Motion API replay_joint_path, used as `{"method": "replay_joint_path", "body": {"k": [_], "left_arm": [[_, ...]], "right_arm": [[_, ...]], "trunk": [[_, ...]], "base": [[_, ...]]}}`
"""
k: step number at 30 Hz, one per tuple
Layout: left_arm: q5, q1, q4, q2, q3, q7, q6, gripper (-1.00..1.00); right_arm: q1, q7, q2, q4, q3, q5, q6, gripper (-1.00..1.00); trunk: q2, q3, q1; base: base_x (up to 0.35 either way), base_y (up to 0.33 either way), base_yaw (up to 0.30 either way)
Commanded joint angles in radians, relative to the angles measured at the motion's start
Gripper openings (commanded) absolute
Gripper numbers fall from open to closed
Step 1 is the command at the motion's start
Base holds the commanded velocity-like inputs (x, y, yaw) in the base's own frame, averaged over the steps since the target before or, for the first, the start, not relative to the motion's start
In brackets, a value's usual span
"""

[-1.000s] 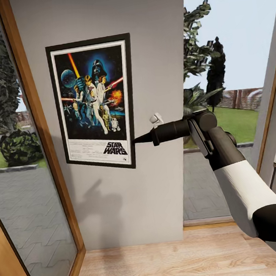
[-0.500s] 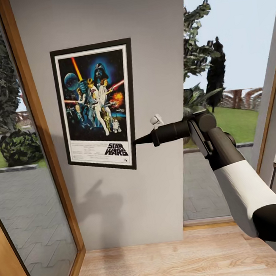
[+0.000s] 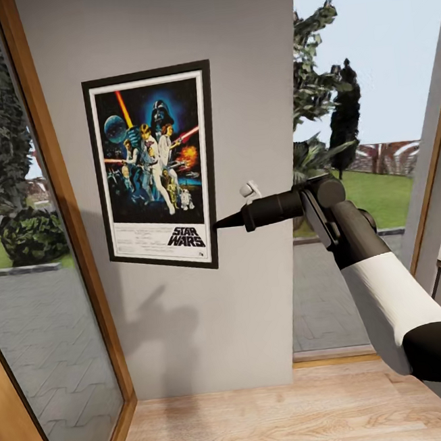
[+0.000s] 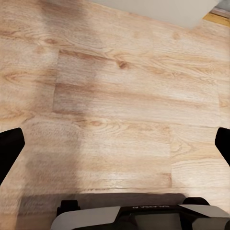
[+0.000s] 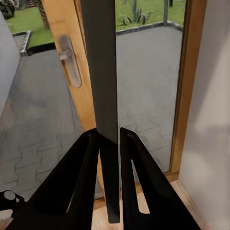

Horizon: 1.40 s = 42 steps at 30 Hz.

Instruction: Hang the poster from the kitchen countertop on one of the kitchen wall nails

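My right gripper [image 3: 215, 226] is pinched almost closed on the thin black frame edge of the Star Wars poster [image 3: 154, 166], which is held in the air in front of the light-grey wall [image 3: 246, 75].

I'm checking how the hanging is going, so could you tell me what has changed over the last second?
The poster has swung from a slight tilt to nearly upright in front of the wall, its top edge dropping a little. The right gripper keeps its fingers clamped on the poster's right edge, and the arm has barely moved.
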Motion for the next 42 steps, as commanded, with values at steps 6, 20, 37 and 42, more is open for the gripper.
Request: {"method": "replay_joint_path", "body": {"k": [6,20,37,42], "left_arm": [[0.003,0.0,-0.002,-0.001,0.004,-0.005,0.011,1.0],[0.003,0.0,-0.001,-0.001,0.004,-0.005,0.012,1.0],[0.003,0.0,-0.001,-0.001,0.004,-0.005,0.013,1.0],[0.003,0.0,-0.001,-0.001,0.004,-0.005,0.013,1.0]], "right_arm": [[-0.001,0.003,-0.001,-0.004,0.001,-0.002,0.01,-1.0],[-0.001,0.003,0.0,-0.008,0.001,-0.002,0.01,-1.0],[-0.001,0.004,0.0,-0.009,0.001,-0.002,0.01,-1.0],[-0.001,0.004,0.0,-0.009,0.001,-0.002,0.01,-1.0]], "trunk": [[-0.001,0.0,0.0],[-0.001,0.0,0.0],[-0.001,0.0,0.0],[-0.001,0.0,0.0]], "base": [[0.029,0.0,0.0],[0.289,0.0,0.0],[0.335,0.0,0.0],[0.298,0.0,0.0]]}}
